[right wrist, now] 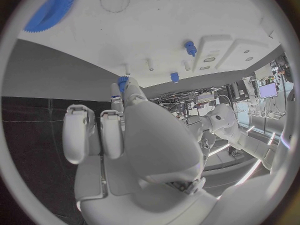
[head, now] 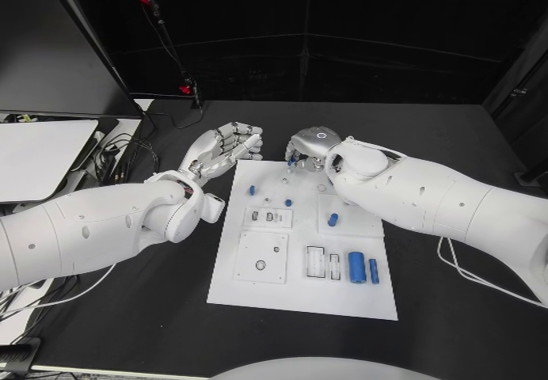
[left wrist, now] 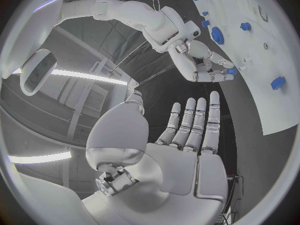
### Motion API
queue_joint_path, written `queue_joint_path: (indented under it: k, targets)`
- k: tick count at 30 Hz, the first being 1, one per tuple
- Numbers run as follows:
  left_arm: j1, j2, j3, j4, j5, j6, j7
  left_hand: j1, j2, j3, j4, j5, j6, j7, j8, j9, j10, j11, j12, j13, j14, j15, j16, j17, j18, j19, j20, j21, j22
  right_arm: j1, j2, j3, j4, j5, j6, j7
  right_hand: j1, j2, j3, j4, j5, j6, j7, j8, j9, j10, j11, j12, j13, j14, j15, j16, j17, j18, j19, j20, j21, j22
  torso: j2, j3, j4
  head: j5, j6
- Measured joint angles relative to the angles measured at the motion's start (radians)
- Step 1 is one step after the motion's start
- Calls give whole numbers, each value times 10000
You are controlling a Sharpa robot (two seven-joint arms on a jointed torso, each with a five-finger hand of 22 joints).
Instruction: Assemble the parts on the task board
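task board (head: 343,273): white, flat mid-table | parts (head: 356,267): blue, on board

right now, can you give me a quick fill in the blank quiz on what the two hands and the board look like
1. The left hand holds nothing, and its fingers are ____.
2. The right hand pinches a small ____ part at its fingertips.
3. The right hand is over the ____ end of the white board, away from the robot.
4. The table under the board is ____ in colour.

Missing words: open; blue; far; black
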Motion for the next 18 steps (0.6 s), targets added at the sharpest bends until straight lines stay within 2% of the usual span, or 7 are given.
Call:
queue_joint_path:
  k: [18]
  targets:
    - [0,15,0,-16,0,5,0,0,0,0,0,39,0,0,0,0,0,0,0,0,0,0,0,0,0,0,0,0,-9,-2,183,-1,-234,-5,272,-14,0,0,-1,-1,0,-1,0,-7,-7,0,0,-51,0,0,0,0,0,0,0,0,0,0,-2,-8,0,29,-48]
